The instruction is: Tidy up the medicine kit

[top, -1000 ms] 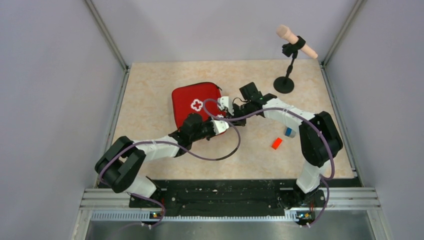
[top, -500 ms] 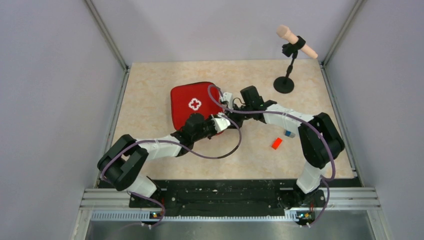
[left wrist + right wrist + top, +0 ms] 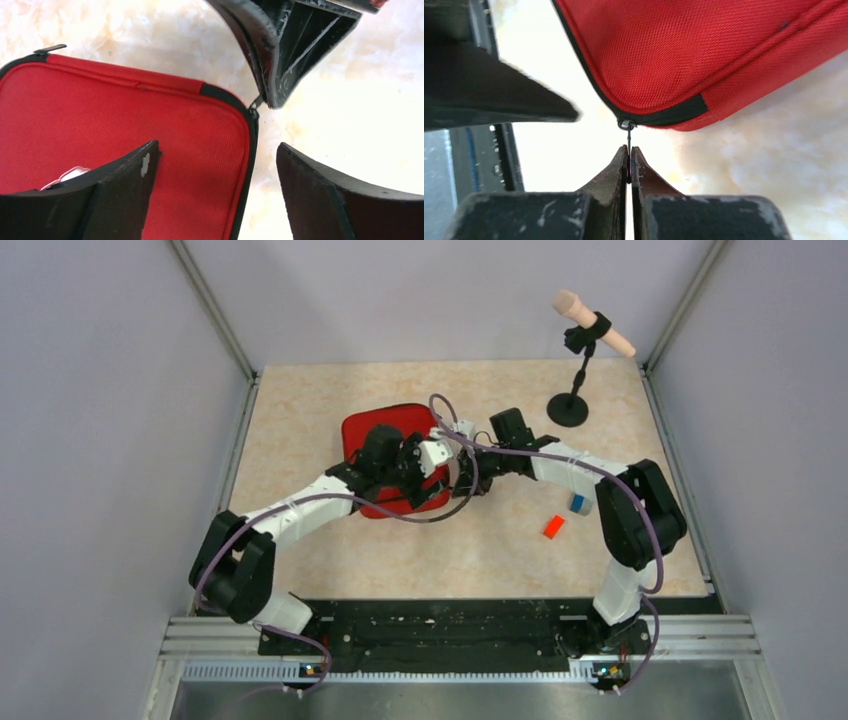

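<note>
Top camera: fixed above and behind my bases, looking down on the whole bench. Left wrist camera: close over the medicine kit, looking down between my left jaws. Right wrist camera: very close, low, facing the kit's corner. Both wrist views share its zipper pull.

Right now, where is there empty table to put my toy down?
Bare table lies left of the medicine kit, up to the side rail, and along the middle of the near edge. Crowded: the kit's right side, and around the red block and blue block.
</note>
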Tool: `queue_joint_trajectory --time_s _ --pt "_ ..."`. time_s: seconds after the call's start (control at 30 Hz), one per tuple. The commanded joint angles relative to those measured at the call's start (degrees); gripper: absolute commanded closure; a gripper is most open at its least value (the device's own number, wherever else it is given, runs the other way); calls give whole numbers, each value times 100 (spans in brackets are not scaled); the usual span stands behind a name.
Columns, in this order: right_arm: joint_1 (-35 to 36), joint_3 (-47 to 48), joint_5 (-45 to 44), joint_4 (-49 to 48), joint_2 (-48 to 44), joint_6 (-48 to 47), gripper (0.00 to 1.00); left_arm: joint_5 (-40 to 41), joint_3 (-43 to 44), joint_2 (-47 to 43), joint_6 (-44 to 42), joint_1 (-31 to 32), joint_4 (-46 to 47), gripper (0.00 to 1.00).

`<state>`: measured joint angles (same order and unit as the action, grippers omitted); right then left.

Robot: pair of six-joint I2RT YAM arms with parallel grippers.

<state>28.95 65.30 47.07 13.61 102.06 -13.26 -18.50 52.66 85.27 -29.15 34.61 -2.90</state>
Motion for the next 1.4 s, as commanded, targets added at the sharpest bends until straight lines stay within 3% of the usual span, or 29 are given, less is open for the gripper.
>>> queue_joint_trajectory --time_s 0.0,0.13,0.3,0.4,0.5,0.53,0.63,0.7,0.83,1.0,1.1,1.27,1.37 --pt "-342 574 -659 404 -151 -757 100 -1082 818 -409 729 -381 -958 2" --pt "-462 797 -1045 399 2 -1086 100 -869 975 -431 1390 -750 -532 1" --pt "-643 1161 -1636 173 228 -957 100 1388 648 -218 3321 -1843 1239 1" --pt "-762 1281 -1936 -175 326 -625 100 1316 836 356 3730 -2542 2000 1" --pt "-769 1381 -2000 -345 412 -581 100 1121 2205 1513 3519 -2929 1527 3" --pt "-770 1422 -2014 -372 439 -597 100 966 2745 1882 3564 -3055 1165 5" --pt "-774 1512 -1985 -357 521 -685 100 -941 3729 2878 4149 -3602 712 15" --pt "-776 1605 -1737 -203 559 -884 100 -1765 3837 3261 4805 -3850 968 23" --pt "-771 1722 -1655 -148 655 -972 100 -2366 3602 3442 4990 -3927 1186 24" --pt "-775 1834 -1731 -247 813 -875 100 -2951 3092 3162 5049 -3931 1105 26" --pt "-771 1949 -1675 -256 893 -814 100 -3409 2523 2718 5072 -3932 1005 35" --pt "-775 2287 -1632 -251 1206 -865 100 -4153 1537 1884 4921 -3935 126 60" --pt "-774 2493 -1627 -257 1467 -1110 100 -4158 1064 1233 4433 -3921 -938 56"
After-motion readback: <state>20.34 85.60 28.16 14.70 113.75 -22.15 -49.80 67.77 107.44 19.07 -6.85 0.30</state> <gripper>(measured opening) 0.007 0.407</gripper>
